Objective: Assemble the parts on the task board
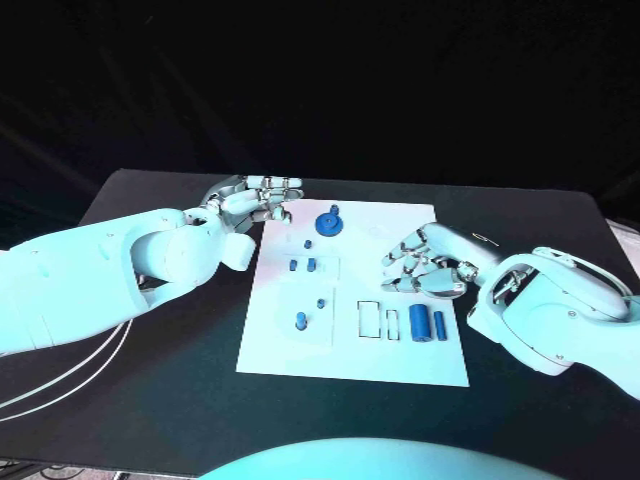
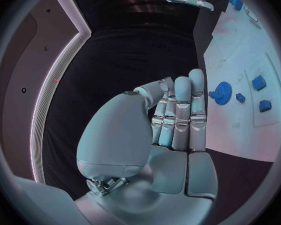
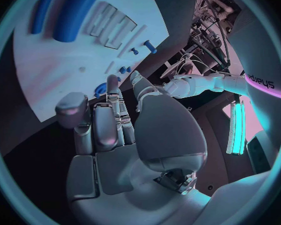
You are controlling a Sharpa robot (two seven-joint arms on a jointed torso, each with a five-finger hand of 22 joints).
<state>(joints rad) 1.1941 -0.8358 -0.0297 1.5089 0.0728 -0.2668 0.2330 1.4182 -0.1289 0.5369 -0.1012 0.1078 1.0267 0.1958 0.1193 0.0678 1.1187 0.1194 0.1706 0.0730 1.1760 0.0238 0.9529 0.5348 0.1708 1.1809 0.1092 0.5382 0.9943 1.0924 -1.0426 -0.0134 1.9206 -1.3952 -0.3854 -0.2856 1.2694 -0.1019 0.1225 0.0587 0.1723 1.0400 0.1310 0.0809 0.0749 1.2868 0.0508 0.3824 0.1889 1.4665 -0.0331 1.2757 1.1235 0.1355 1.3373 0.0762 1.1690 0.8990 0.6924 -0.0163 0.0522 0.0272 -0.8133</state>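
Observation:
The white task board [image 1: 356, 350] lies in the middle of the black table. A blue gear [image 1: 332, 222] stands near its far edge, small blue pieces [image 1: 303, 266] sit in its left half, and two blue cylinders [image 1: 428, 323] lie beside empty slots [image 1: 369, 318] at its right. My left hand [image 1: 255, 205] hovers at the board's far left corner, fingers stretched out and holding nothing [image 2: 178, 115]; the gear [image 2: 223, 91] is just beyond its fingertips. My right hand [image 1: 424, 265] hangs over the board's right edge above the cylinders [image 3: 72, 15], also holding nothing [image 3: 109, 120].
The black table [image 1: 147, 380] extends around the board on all sides. My two white forearms lie over the table to the left and right of the board.

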